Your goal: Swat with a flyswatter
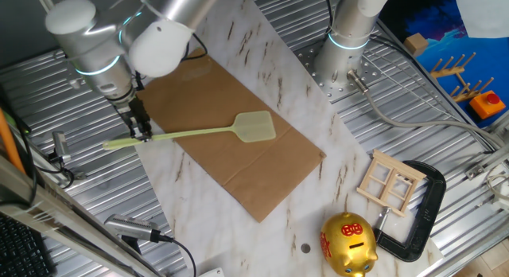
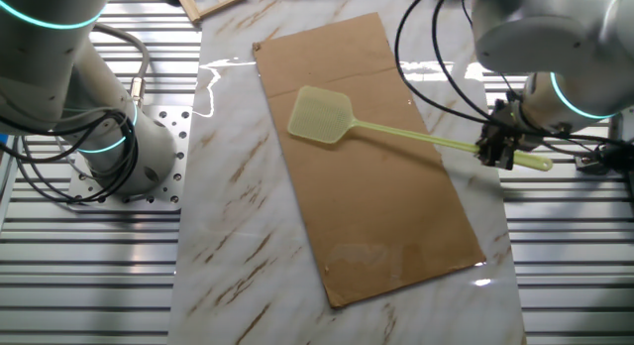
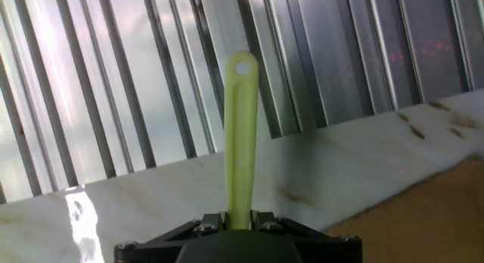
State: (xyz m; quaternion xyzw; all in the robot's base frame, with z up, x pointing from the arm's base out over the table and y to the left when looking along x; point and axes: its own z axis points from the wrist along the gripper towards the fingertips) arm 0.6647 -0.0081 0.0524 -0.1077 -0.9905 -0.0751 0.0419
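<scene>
The pale yellow-green flyswatter (image 1: 199, 132) lies across the brown cardboard sheet (image 1: 238, 161), its mesh head (image 1: 254, 126) over the sheet's middle. It also shows in the other fixed view (image 2: 396, 137) with its head (image 2: 320, 117) on the cardboard (image 2: 386, 206). My gripper (image 1: 141, 134) is shut on the handle near its end, at the sheet's edge; it shows in the other fixed view (image 2: 495, 152) too. In the hand view the handle end (image 3: 240, 134) with its hang hole sticks out between my fingers (image 3: 240, 221) over marble and ribbed metal.
A second arm's base (image 1: 347, 46) stands at the back. A golden piggy bank (image 1: 348, 245), a small wooden frame (image 1: 390, 181) and a black clamp (image 1: 421, 213) lie at the front right. A marble slab (image 1: 262, 62) lies under the cardboard.
</scene>
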